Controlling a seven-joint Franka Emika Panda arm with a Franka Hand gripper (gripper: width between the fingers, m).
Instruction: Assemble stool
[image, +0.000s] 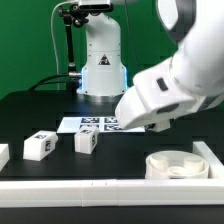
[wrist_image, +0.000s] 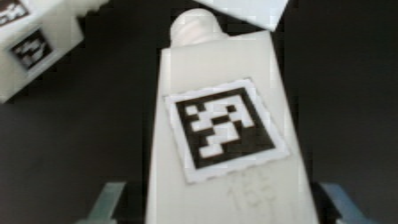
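Note:
A white stool leg (wrist_image: 222, 100) with a square tag on its face runs lengthwise between my fingers (wrist_image: 111, 200) and fills the wrist view. My gripper (wrist_image: 224, 205) is shut on it. In the exterior view the gripper (image: 148, 124) hangs low over the table next to the marker board (image: 95, 124), and the big white hand hides most of the held leg. Two loose legs (image: 40, 146) (image: 87, 141) lie on the black table at the exterior view's left. The round seat (image: 175, 165) rests at the front right.
White border rails run along the front (image: 100, 190) and the right side (image: 210, 155). Another white piece (image: 2, 155) shows at the left edge. The robot base (image: 100, 60) stands behind the marker board. A tagged white piece (wrist_image: 18, 45) lies beyond the held leg.

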